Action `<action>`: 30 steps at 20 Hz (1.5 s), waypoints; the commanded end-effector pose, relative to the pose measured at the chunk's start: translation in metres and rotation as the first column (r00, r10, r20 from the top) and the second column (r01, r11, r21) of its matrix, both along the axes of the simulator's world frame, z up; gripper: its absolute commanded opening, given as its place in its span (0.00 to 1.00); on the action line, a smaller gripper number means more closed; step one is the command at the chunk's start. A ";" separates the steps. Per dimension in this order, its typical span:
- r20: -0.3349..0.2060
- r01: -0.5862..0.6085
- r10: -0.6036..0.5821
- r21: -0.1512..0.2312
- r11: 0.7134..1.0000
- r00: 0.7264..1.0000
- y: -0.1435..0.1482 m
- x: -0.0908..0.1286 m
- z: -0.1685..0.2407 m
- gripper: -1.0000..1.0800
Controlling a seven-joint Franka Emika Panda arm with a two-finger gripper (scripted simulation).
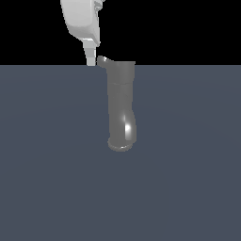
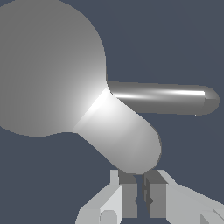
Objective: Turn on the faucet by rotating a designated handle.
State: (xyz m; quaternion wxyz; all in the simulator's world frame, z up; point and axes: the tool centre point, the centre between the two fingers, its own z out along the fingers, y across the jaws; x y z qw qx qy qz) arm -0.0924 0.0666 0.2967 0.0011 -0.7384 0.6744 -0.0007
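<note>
Pincer upright, fingers nearly together

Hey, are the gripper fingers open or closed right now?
Nearly closed and empty. The wrist view shows the fingers of the gripper with only a thin gap and nothing between them, beside the faucet handle.

Glossy white blocky claw, grey inner finger pads.

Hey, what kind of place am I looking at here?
Likely a bare simulated test scene, not a real room: a flat grey floor under a black void, a lone faucet, and a white gripper beside its handle.
</note>
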 end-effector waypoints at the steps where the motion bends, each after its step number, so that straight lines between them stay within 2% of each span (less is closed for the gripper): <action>1: -0.001 0.024 -0.024 -0.001 1.000 1.000 -0.023 -0.002 0.000 0.00; 10: -0.003 0.043 -0.043 -0.001 0.999 0.999 -0.080 -0.015 0.000 0.00; 11: -0.003 0.043 -0.043 -0.001 0.999 0.999 -0.080 -0.015 0.000 0.00; 12: -0.004 -0.015 0.015 0.000 1.000 1.000 -0.046 -0.016 0.000 0.00; 30: -0.003 0.039 -0.039 -0.001 0.999 0.999 -0.130 0.019 0.000 0.00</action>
